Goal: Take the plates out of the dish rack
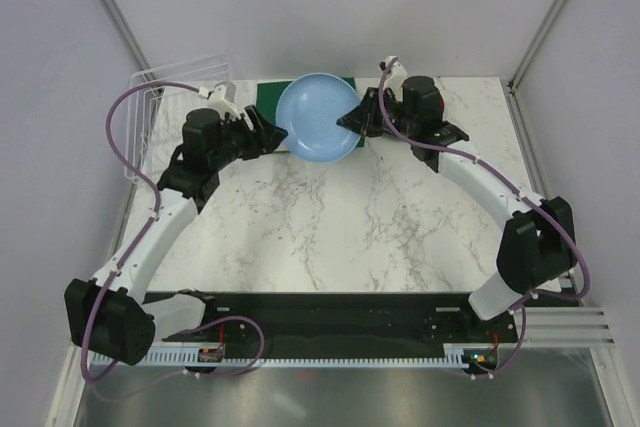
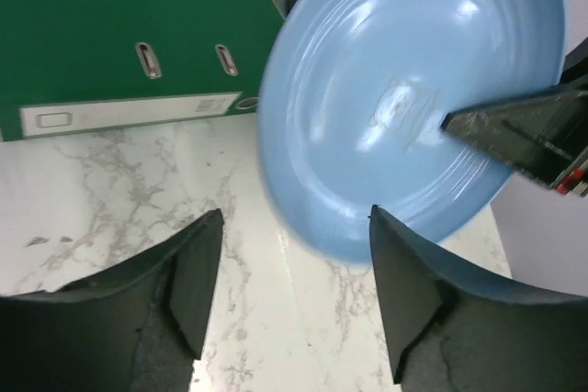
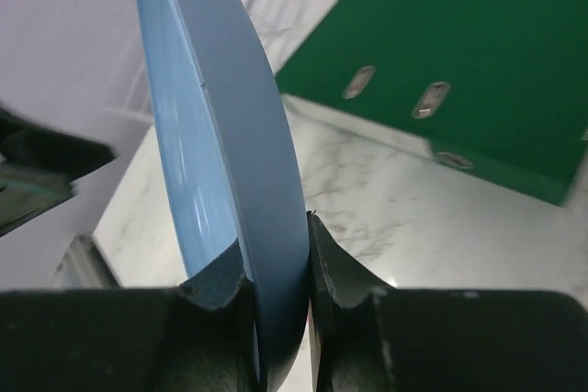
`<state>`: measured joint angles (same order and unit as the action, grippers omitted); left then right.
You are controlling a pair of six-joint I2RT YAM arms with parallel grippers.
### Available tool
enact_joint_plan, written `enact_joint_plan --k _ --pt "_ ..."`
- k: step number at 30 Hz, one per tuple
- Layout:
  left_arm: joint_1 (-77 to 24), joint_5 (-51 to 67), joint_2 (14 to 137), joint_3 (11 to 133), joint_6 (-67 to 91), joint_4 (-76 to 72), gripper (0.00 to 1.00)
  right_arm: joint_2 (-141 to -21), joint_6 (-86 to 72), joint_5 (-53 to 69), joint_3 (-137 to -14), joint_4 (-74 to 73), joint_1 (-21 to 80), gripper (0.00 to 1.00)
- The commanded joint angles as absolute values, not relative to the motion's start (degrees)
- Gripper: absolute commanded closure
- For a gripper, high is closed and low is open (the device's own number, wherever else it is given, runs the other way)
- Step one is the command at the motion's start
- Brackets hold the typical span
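a: where's the light blue plate [image 1: 318,117]?

b: at the far middle of the bench [image 1: 330,217], between the two arms. from above it overlaps the green binder [image 1: 268,97], which lies flat along the far edge.

a: who has it?

b: the right pincer [image 3: 276,245]. its wrist view shows the plate edge-on, standing nearly upright, with the rim wedged between the two dark fingers. one finger presses the hollow face, the other the back. so it is clenched on the plate's rim, on the plate's right side as seen from above.

a: and the left pincer [image 2: 296,218]?

b: released. its fingers stand wide apart with marble showing between them. the plate's lower edge hangs just beyond the fingertips, close to the one on the right of that view, but neither finger is around it.

a: is the plate resting on anything?

b: no. it is tilted, hollow face toward the left wrist camera, and its lowest edge is well above the marble.

a: and the dish rack [image 1: 170,97]?

b: at the far left corner of the bench, beyond the left arm's wrist, well apart from the plate. thin pale wire with raised sides.
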<state>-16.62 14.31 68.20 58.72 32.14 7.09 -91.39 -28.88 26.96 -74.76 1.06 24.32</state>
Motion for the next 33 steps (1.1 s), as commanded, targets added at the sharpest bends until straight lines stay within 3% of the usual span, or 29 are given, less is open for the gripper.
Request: enact_joint_plan --k 1,5,15,17,29,32,33 --pt "-17.0 1.3 62.3 59.6 25.0 11.3 0.20 -90.8 -24.6 12.7 -80.6 -4.3 17.1 1.00" --pt "-17.0 -1.7 59.1 57.9 22.7 12.8 0.18 -96.3 -24.8 12.3 -86.7 -7.3 9.7 1.00" --pt "-17.0 2.2 53.7 56.0 20.5 14.8 0.17 -118.7 -25.0 13.6 -105.1 -12.1 2.5 1.00" --pt "-17.0 1.9 53.0 55.5 20.0 15.1 0.05 -121.5 -25.0 13.4 -107.2 -12.7 1.6 1.00" --pt "-17.0 1.9 52.4 54.1 19.5 15.6 0.04 -127.7 -23.6 9.8 -110.7 -15.7 -1.3 1.00" --pt "-17.0 2.1 52.2 54.0 19.4 15.6 0.04 -128.8 -23.7 10.5 -111.1 -16.6 -1.5 0.72" --pt "-17.0 2.0 52.2 54.0 19.5 15.5 0.04 -128.9 -23.7 10.5 -111.2 -16.8 -1.6 0.72"
